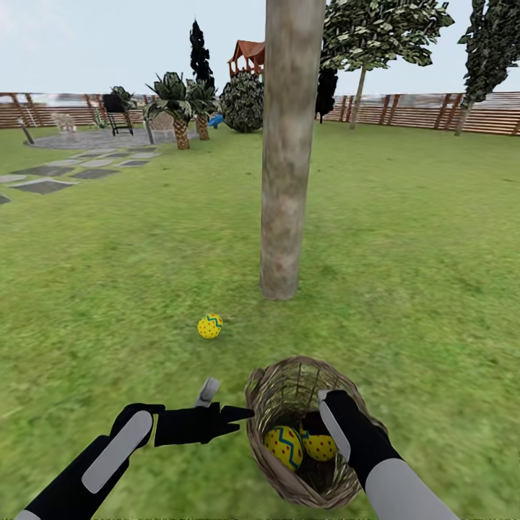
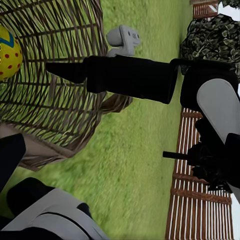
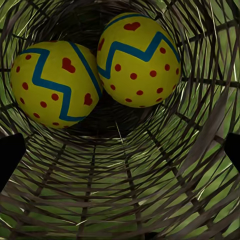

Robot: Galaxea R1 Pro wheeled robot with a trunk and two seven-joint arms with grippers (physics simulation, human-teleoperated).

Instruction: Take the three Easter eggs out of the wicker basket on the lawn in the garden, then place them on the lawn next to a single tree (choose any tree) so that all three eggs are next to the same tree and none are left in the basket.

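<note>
Head view: one Easter egg [image 1: 210, 326] lies on lawn [image 1: 404, 238] near tree trunk [image 1: 289, 144]; wicker basket [image 1: 269, 386] upright on grass close to robot, two eggs [image 1: 284, 445] inside, touching; right gripper [image 1: 325, 422] reaches into basket mouth; left gripper [image 1: 232, 413] just beside basket rim, holding nothing.

Left wrist view: dark finger [image 2: 125, 75] alongside basket wall [image 2: 55, 95]; finger spread cannot be told; fence [image 2: 200, 200] beyond.

Right wrist view: two eggs [image 3: 137, 60] deep in basket; finger tips [image 3: 10, 157] wide apart at frame edges, clear of eggs.
</note>
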